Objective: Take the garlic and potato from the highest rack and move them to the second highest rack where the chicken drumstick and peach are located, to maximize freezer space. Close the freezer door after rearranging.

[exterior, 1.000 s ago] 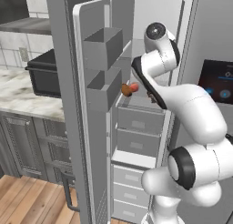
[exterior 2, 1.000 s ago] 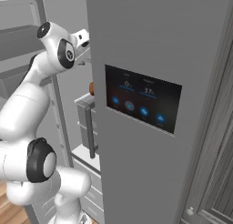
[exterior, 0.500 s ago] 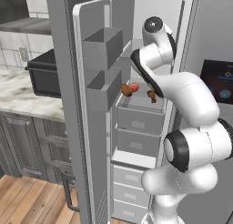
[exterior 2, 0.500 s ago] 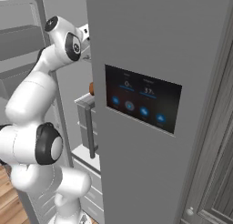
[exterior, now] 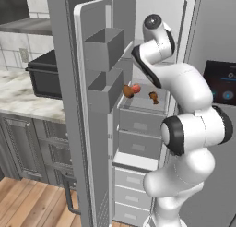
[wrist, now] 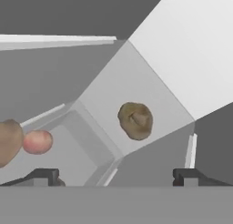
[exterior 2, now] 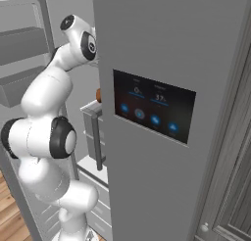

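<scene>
Grey freezer walls bound the gripper (wrist: 116,176), whose jaws stand wide apart with nothing between them. Potato (wrist: 135,120) lies on a pale rack at 12 o'clock from the fingertips, with bare shelf all around it. Peach (wrist: 37,141) sits at 9 o'clock, touching the chicken drumstick (wrist: 9,142) at the frame edge. Freezer door (exterior: 94,106) stands open, its bins close beside the arm. Microwave (exterior: 44,74) rests on the counter.
</scene>
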Available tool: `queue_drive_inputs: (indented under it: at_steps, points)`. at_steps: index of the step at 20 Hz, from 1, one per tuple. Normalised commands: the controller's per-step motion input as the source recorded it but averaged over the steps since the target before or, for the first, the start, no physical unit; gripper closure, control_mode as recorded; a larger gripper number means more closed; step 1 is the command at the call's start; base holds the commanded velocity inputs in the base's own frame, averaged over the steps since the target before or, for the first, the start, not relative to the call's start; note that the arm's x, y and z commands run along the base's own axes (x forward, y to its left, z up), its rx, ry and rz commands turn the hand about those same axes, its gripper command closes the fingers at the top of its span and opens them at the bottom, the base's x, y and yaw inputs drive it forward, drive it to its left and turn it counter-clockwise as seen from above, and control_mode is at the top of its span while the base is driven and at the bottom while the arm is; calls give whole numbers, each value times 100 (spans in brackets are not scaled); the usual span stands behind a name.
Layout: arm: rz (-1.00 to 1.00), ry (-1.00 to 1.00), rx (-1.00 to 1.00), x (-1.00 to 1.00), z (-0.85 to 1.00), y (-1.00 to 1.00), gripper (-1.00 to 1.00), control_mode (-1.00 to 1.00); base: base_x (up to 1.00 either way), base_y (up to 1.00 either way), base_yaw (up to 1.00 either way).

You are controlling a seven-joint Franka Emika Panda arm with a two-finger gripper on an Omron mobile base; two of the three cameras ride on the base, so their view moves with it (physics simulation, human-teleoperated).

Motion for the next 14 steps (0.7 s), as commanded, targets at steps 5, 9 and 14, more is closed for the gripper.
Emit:
queue_drive_inputs:
  at_steps: [5, 9, 14]
  points:
    - [0, 24, 0, 52, 0, -21, -100, -100, 0, 0, 0]
    - [0, 20, 0, 53, -1, -21, -100, -100, 0, 0, 0]
    - [0, 4, 0, 41, -15, -14, -100, -100, 0, 0, 0]
